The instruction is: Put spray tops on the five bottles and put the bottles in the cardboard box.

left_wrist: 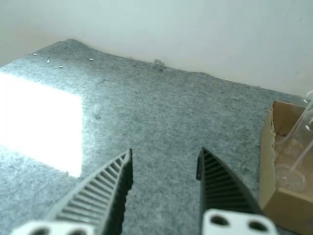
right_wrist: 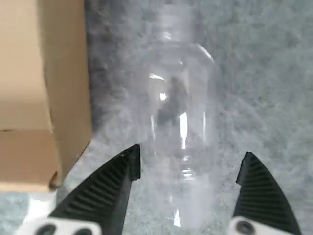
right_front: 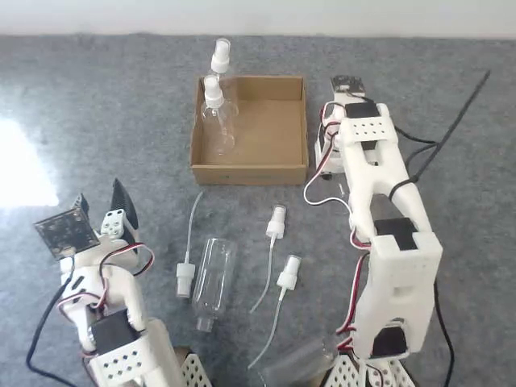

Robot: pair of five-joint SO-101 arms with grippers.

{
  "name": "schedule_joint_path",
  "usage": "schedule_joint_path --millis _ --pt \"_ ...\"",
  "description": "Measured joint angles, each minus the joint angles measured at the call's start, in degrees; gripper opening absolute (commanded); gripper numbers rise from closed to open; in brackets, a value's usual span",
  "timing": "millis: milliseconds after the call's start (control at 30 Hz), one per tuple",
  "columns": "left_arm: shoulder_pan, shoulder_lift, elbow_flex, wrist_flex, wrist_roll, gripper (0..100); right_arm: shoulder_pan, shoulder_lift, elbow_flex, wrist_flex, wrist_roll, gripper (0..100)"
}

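Beside the cardboard box (right_wrist: 44, 73), my right pincer (right_wrist: 190, 152) gapes wide over a clear bottle (right_wrist: 181, 88), gripping nothing; my left pincer (left_wrist: 165, 152) hangs open and empty.

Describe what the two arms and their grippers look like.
Both are blocky white plastic with black motors at the joints. The right arm and left arm carry looped red, white and black wires. The left gripper and right gripper each have black, ribbed, pointed fingers on white mounts.
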Motion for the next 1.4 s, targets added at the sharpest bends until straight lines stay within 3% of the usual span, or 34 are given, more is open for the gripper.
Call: schedule_joint_path --millis 133,367,567,1100,1400 --pt "0.0 0.0 0.0 0.0 0.0 20 0.2 2.4 -0.1 0.0 0.0 26.6" --pt "0.0 0.0 0.0 0.0 0.0 20 1.6 3.3 -0.1 0.3 0.0 3.9" --pt "0.0 0.0 0.0 0.0 0.0 20 4.2 3.3 -0.1 2.6 0.2 7.8" --pt "0.0 0.0 0.0 0.0 0.0 20 7.1 -1.8 -0.1 24.2 14.0 8.0" --pt "0.0 0.0 0.0 0.0 0.0 20 7.8 -4.6 3.2 24.8 14.7 8.4"
